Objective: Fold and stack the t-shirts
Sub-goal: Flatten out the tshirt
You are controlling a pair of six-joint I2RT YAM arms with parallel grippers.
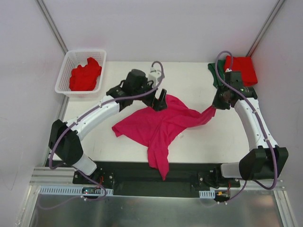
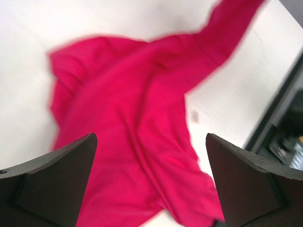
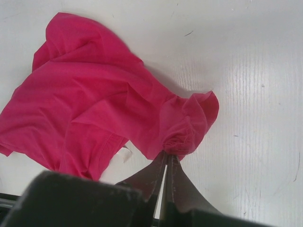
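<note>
Pinching a bunched corner of the magenta-pink t-shirt [image 3: 94, 109] between closed fingertips, the right gripper [image 3: 165, 160] is holding that end gathered into a small knot. The rest of the cloth is spreading away ahead and to the left of its fingers over the white table [image 3: 255, 94]. The left gripper [image 2: 151, 189] is hovering with its dark fingers [image 2: 66, 175] spread wide and nothing between them. The shirt is lying directly below and ahead of it, with one long strip running off to its far right.

The shirt is looking thin, limp and light. It is a matte knit, rumpled into soft ridges, with a tail drooping over the table's near edge. It is likely going to sag and stretch rather than move as a flat sheet, so a hem or shoulder seam, where layers are doubling, is probably offering the surest hold.

Just beyond the right gripper a folded red t-shirt [image 1: 242, 68] is lying on a dark green t-shirt [image 1: 213, 74]. Well off to the left gripper's left, a crumpled red t-shirt [image 1: 85, 74] is sitting in a white lattice basket [image 1: 64, 71].
</note>
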